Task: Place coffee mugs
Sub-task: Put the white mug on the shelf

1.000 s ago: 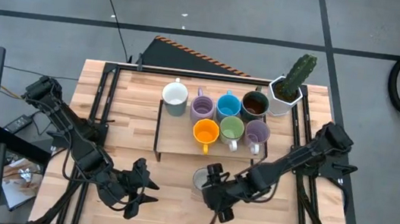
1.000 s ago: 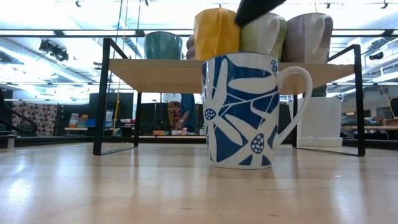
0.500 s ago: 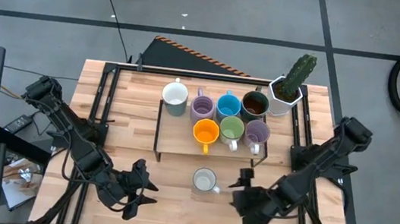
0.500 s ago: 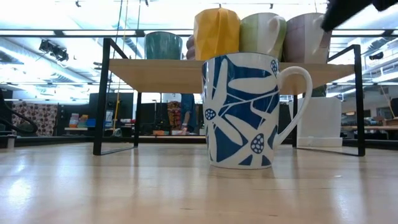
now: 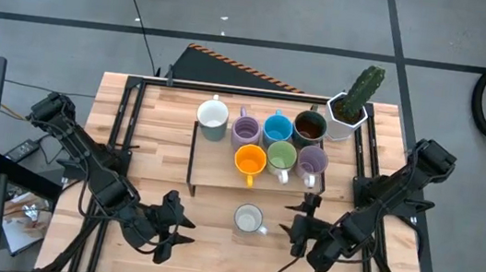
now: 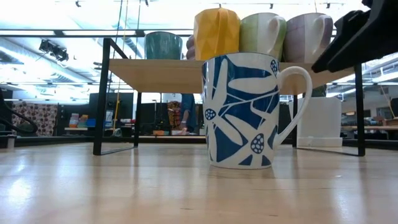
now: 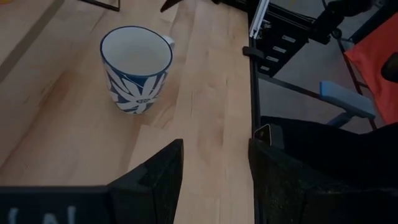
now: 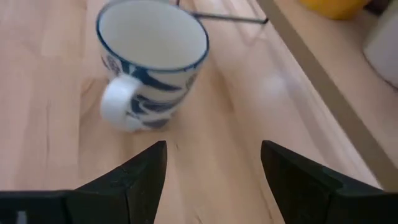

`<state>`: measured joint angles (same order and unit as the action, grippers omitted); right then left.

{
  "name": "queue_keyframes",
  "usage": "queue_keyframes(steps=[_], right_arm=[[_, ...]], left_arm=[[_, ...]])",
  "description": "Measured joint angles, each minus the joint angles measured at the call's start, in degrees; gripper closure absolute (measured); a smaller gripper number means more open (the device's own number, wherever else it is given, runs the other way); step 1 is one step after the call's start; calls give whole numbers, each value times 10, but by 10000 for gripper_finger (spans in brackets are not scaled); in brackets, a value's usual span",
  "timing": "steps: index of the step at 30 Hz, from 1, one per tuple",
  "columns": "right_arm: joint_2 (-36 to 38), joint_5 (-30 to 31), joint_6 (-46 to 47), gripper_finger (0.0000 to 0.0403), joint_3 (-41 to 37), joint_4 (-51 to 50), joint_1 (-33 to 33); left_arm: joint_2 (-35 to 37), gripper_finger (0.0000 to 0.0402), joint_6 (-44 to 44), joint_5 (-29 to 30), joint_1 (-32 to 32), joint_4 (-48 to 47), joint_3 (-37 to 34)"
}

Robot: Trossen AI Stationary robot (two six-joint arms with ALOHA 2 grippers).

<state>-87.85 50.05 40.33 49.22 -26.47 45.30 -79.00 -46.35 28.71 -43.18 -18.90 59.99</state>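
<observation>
Blue-and-white mug [image 5: 249, 218] upright on counter [image 5: 159, 135], in front of shelf [image 5: 212, 165] | right end effector [image 5: 304, 227] nearer, we see fingers apart, empty; mug at its 9 o'clock, handle toward it | left end effector [image 5: 177, 233] apart, farther.

Bright, even overhead light; ceiling strip lights [image 6: 56, 32] glare in the low view, right wrist view slightly blurred

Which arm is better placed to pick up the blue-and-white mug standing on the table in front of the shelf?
Right. The right gripper is open beside the blue-and-white mug, facing its handle; the left gripper sits farther away.
</observation>
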Motion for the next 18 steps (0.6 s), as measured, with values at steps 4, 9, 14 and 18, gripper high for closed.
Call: queue_keyframes(steps=[4,9,14,18], right_arm=[[-1,-10,-31,136,-37,107,-9],[-1,-13,-54,136,-76,208,-17],[-1,-15,-61,136,-90,250,-21],[-1,-25,-80,143,-91,282,-24]], left_arm=[[0,214,-11,0,0,0,0],[0,214,-15,0,0,1,0],[0,214,-26,0,0,1,0],[0,214,-26,0,0,1,0]])
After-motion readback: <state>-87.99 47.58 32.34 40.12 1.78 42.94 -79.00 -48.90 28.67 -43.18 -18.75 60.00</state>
